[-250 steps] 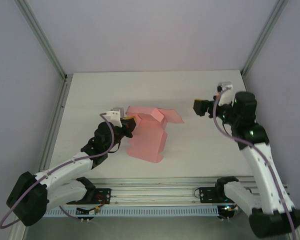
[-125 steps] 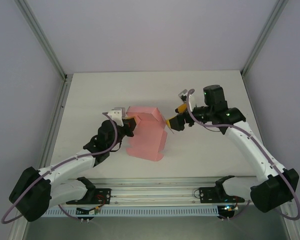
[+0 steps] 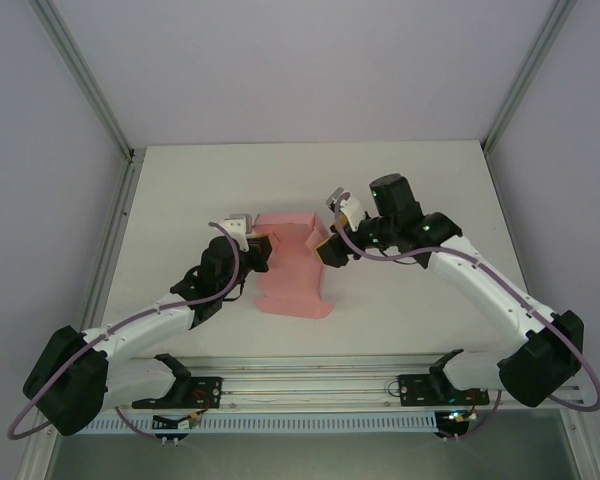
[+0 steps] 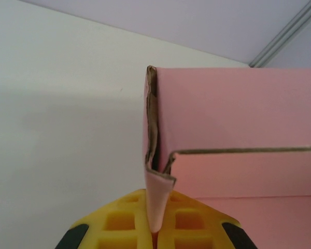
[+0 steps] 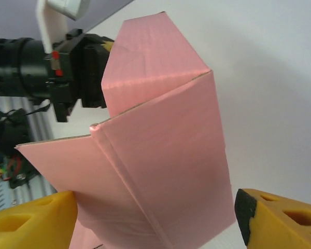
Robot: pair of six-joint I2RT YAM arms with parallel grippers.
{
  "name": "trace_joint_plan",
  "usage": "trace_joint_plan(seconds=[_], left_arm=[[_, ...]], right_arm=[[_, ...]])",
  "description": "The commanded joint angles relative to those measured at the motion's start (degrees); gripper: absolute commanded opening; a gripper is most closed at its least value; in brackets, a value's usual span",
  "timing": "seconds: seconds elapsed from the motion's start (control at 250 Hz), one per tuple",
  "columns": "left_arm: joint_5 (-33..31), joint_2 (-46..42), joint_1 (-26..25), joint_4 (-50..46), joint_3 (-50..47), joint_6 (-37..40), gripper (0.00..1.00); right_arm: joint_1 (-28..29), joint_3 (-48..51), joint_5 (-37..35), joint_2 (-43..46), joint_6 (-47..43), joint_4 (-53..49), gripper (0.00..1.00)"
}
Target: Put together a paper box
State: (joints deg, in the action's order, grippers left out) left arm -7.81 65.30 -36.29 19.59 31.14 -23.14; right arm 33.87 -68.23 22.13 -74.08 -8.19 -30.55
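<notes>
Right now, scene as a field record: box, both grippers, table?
box: pale pink paper box, partly folded, some panels raised
left gripper: shut on a folded flap at the box's left corner
right gripper: open, jaws apart on either side of the box's right end; contact unclear
table: white, box lies near its middle

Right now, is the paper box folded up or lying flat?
Partly folded: the paper box has far walls raised, its near panel lying flat.
</notes>
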Motion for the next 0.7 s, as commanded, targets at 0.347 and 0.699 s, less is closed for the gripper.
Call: trace_joint_plan(seconds=[0.347,0.699], left_arm=[[1.92,-0.01,0.12,-0.3,3.85,-1.26,0.0],[-8.58,-2.01,0.16,0.77,2.09,-5.41,0.0]], right_arm=[[8.37,-1.98,-23.61,-4.63,1.03,4.3,0.58],[7.06,6.14,-31.16,8.4,11.62,6.45,1.0]])
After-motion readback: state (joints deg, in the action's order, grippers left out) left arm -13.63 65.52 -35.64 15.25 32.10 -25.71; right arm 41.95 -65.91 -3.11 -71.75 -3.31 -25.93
